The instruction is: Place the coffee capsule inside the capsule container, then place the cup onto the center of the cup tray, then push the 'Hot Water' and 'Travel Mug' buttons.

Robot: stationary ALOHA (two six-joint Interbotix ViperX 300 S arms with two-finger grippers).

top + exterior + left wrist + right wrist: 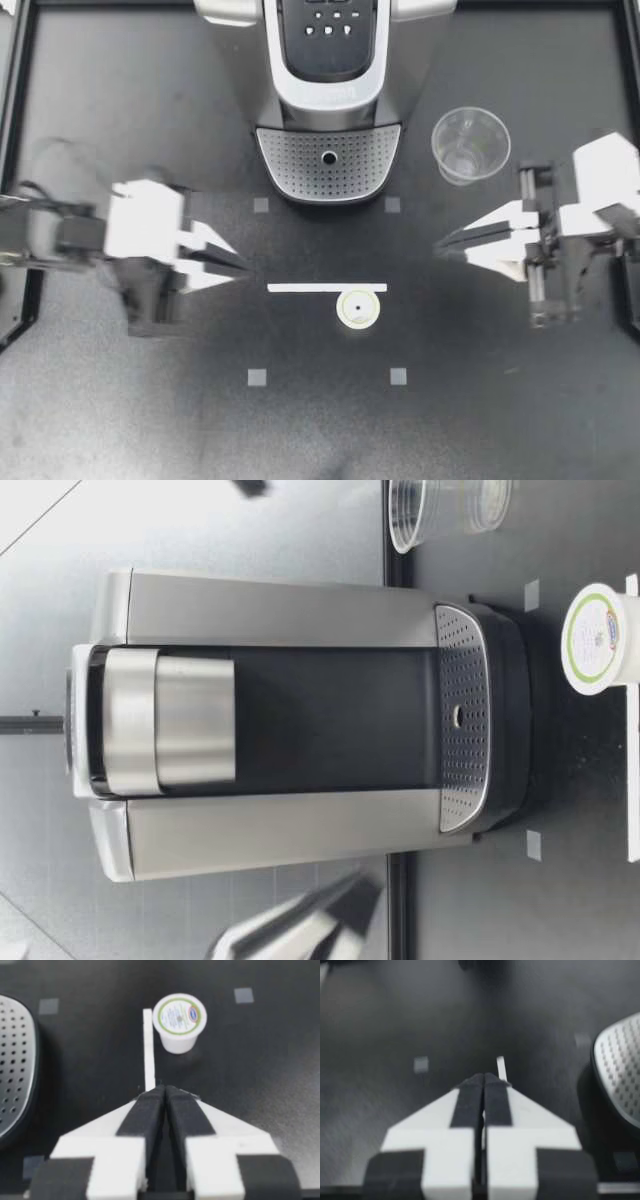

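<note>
The white coffee capsule (358, 308) with a green-ringed lid stands on the black table, just in front of a white strip (325, 287). A clear plastic cup (470, 143) stands upright to the right of the coffee machine (328, 70), whose perforated cup tray (328, 160) is bare. My left gripper (243, 270) is slightly open and holds nothing, left of the strip. My right gripper (440, 245) is shut and holds nothing, right of the strip. In the left wrist view the capsule (179, 1020) lies ahead of the slightly open gripper (165, 1091). The right wrist view shows shut fingers (470, 1105) and the tray (620, 1070) beside them.
The machine's button panel (328, 25) faces up at the back. Small grey squares (257, 377) mark the table. In the low view the capsule (597, 638) and cup (450, 510) stand before the machine, and a gripper (300, 925) hovers above the table beside it.
</note>
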